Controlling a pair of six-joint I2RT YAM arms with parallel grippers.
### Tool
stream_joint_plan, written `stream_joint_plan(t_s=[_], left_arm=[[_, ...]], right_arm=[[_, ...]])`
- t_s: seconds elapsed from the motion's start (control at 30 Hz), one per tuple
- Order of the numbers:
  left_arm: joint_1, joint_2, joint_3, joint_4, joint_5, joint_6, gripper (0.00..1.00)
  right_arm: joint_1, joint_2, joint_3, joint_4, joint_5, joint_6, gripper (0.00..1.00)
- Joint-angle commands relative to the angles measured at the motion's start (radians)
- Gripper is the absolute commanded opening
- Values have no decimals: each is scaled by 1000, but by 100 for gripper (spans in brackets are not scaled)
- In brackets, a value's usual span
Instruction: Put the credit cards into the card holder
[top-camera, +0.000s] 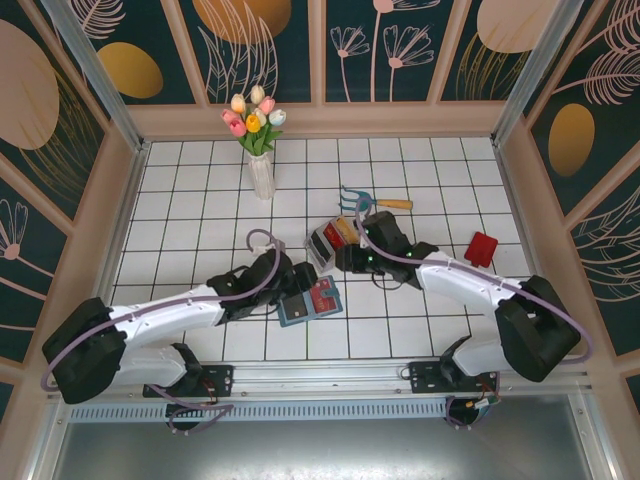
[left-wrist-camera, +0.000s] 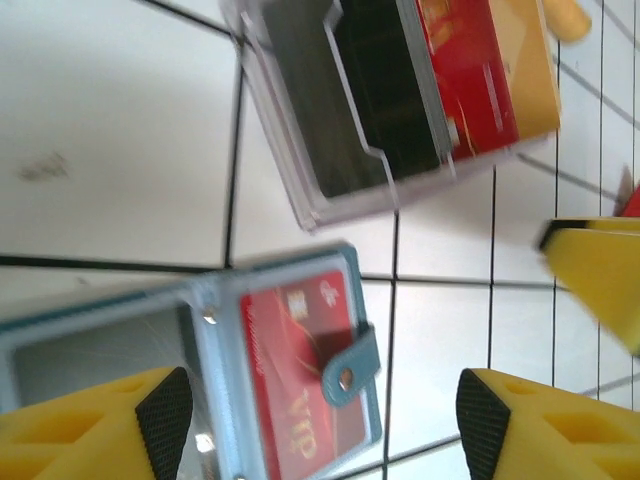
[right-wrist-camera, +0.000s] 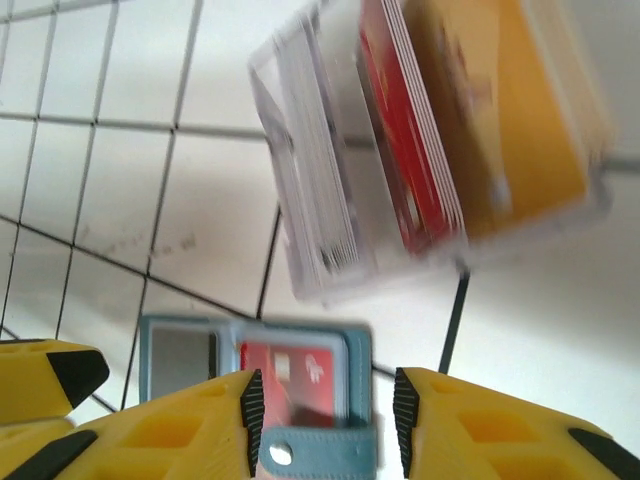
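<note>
The teal-blue card holder (top-camera: 308, 301) lies open on the tiles, and a red credit card (left-wrist-camera: 300, 385) sits in its right pocket under the snap strap (left-wrist-camera: 350, 366). More red and yellow credit cards stand in a clear tray (top-camera: 330, 238) just beyond it. My left gripper (left-wrist-camera: 325, 420) hovers open over the holder (left-wrist-camera: 215, 390), one finger to each side and nothing between them. My right gripper (right-wrist-camera: 325, 420) is open too, its pads straddling the holder's strap edge (right-wrist-camera: 315, 455) without touching it. In the top view the left gripper (top-camera: 288, 292) is at the holder's left and the right gripper (top-camera: 340, 266) is at the tray's right side.
The clear tray (right-wrist-camera: 430, 140) is close above the holder in both wrist views. A small red object (top-camera: 482, 247) lies to the right, a garden fork with an orange handle (top-camera: 375, 203) behind the tray, and a vase of tulips (top-camera: 260, 150) at the back.
</note>
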Motion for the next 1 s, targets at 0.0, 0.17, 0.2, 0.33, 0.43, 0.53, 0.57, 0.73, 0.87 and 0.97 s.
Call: stream_joint_plan(t_s=[0.0,0.17,0.2,0.33,0.43,0.53,0.57,0.73,0.87,0.97], left_arm=[[99,-25,-43,-7,0,24,73],[208,-36,-93,98,65,3,76],[231,-31,-105,126,88,-4,76],[276,2,-107,178,120,-11,79],[281,39,-86,216,134,-2,80],[289,100,-51,225,155,5,80],[289,115,-43,227,161,6,80],[291,164,-27,260,172,0,80],[291,178,-20,260,174,2,80],[290,177,-24,259,174,3,80]], right_arm=[[27,36,121,-126,136,-161,43],[91,191,288,-212,282,-266,43],[107,217,314,-223,310,-284,43],[165,306,388,-250,450,-327,43],[181,352,414,-252,499,-346,42],[183,383,429,-251,500,-354,42],[184,391,434,-253,499,-357,42],[192,434,460,-265,488,-369,43],[199,465,476,-277,507,-369,43],[207,499,492,-294,572,-368,43]])
